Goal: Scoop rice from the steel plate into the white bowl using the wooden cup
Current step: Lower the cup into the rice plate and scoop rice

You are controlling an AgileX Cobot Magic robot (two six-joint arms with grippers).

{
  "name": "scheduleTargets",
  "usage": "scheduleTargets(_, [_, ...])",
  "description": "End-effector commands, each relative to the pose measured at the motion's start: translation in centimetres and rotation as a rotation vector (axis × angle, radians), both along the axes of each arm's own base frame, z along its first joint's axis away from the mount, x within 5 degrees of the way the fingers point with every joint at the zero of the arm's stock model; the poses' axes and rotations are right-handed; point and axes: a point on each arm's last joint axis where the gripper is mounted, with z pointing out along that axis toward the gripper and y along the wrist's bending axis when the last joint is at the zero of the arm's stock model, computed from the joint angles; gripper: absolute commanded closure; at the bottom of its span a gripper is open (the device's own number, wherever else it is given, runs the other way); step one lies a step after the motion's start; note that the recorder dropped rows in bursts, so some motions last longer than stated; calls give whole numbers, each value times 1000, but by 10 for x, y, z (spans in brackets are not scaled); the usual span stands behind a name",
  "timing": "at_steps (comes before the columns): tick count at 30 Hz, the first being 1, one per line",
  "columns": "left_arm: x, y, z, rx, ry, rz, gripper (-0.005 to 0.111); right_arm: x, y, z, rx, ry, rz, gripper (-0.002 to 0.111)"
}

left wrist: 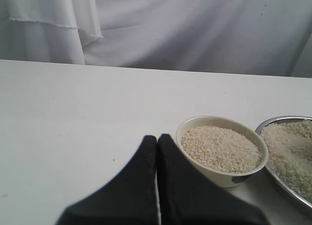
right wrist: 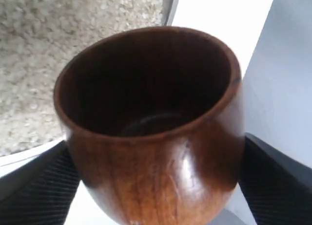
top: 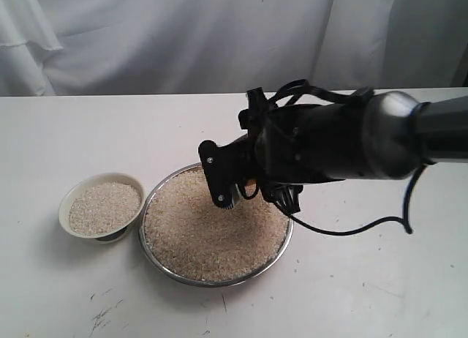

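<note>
My right gripper hangs over the far side of the steel plate, which is heaped with rice. In the right wrist view its fingers are shut on the sides of the wooden cup. The cup's dark inside shows no grains, and rice lies beyond it. In the exterior view the arm hides most of the cup. The white bowl, left of the plate, holds rice. My left gripper is shut and empty, raised well above the table.
The plate's rim nearly touches the bowl. A white cloth backdrop hangs behind the white table. A black cable loops below the right arm, over the table right of the plate.
</note>
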Motion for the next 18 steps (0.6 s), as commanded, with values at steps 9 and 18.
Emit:
scheduleTargets(9, [0, 0, -1, -4, -7, -1, 107, 8, 35, -22, -204, -170, 133, 108])
scheduleTargets(18, [0, 0, -1, -4, -7, -1, 107, 3, 46, -53, -334, -150, 302, 108])
